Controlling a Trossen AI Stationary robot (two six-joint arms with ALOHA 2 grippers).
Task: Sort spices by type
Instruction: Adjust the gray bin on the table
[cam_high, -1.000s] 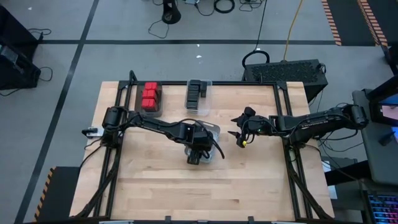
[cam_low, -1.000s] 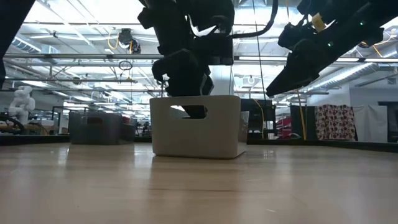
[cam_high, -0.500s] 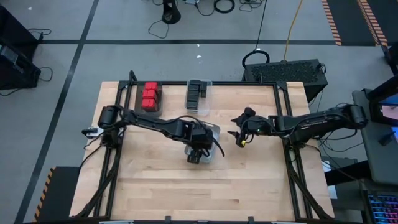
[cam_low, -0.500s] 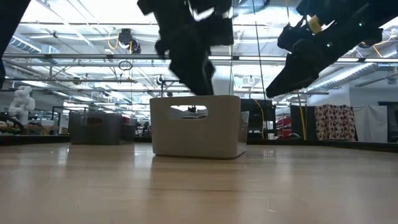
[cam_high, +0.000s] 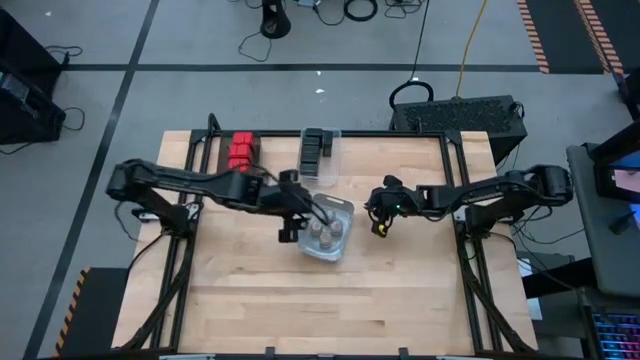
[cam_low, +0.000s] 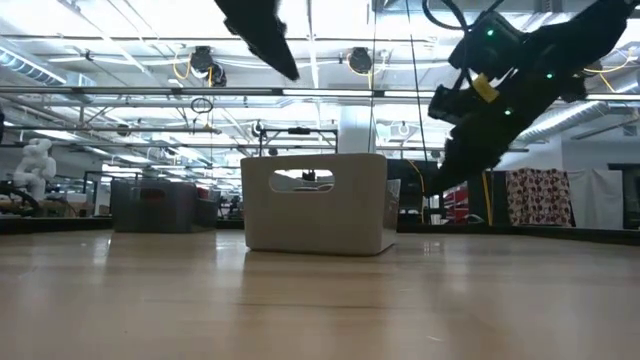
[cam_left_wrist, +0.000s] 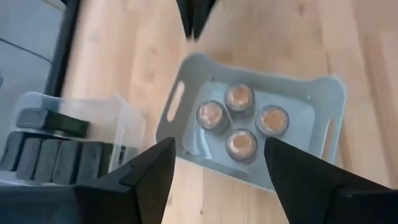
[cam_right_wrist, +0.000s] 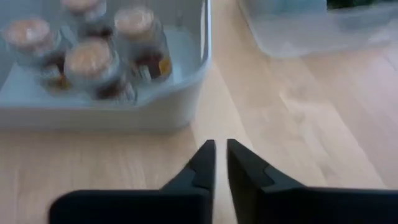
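Four round jars (cam_left_wrist: 241, 119) in grey bin (cam_left_wrist: 329, 99); left tool (cam_left_wrist: 214, 171) spread above; right tool (cam_right_wrist: 221, 163) nearly pressed together, empty

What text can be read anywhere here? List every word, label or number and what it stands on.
None can be read.
Jars: dark and yellow labels, too blurred to read.
Black boxes: no print that shows.
Red boxes: too small to tell.
Grey bin: plain wall, no marking.

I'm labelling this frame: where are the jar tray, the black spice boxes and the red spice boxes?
jar tray (cam_left_wrist: 184, 99): left wrist view, handle wall.
black spice boxes (cam_left_wrist: 53, 160): left wrist view, row's top.
red spice boxes (cam_high: 240, 151): high view, tops.
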